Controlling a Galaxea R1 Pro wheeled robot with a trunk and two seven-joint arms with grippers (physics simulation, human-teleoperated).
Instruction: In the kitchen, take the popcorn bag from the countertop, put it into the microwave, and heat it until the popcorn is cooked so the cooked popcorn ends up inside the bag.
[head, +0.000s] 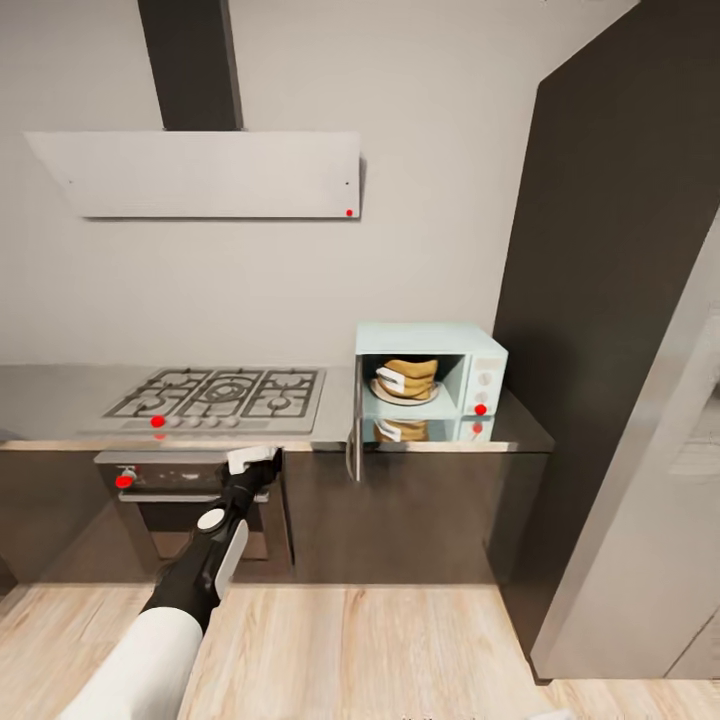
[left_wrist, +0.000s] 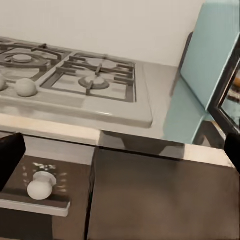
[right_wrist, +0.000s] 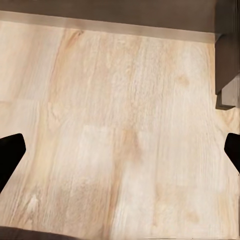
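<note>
The pale blue microwave (head: 484, 352) stands on the grey countertop (head: 60, 390) with its door (head: 354, 440) swung open toward me. Inside it the tan popcorn bag (head: 405, 378) sits on a white plate, and the glossy counter mirrors it below. My left gripper (head: 252, 461) is open and empty in front of the counter edge, between the oven and the microwave door. In the left wrist view its dark fingertips (left_wrist: 7, 160) frame the hob, the microwave's side (left_wrist: 210, 60) and the door edge (left_wrist: 227, 85). My right gripper (right_wrist: 120, 152) hangs open over the wood floor.
A gas hob (head: 225, 393) lies left of the microwave, with a steel oven (head: 190, 500) and its knob (left_wrist: 41, 185) below it. A hood (head: 200, 172) hangs above. A tall dark cabinet (head: 610, 300) stands right of the microwave. Light plank floor (head: 380, 650) lies before the cabinets.
</note>
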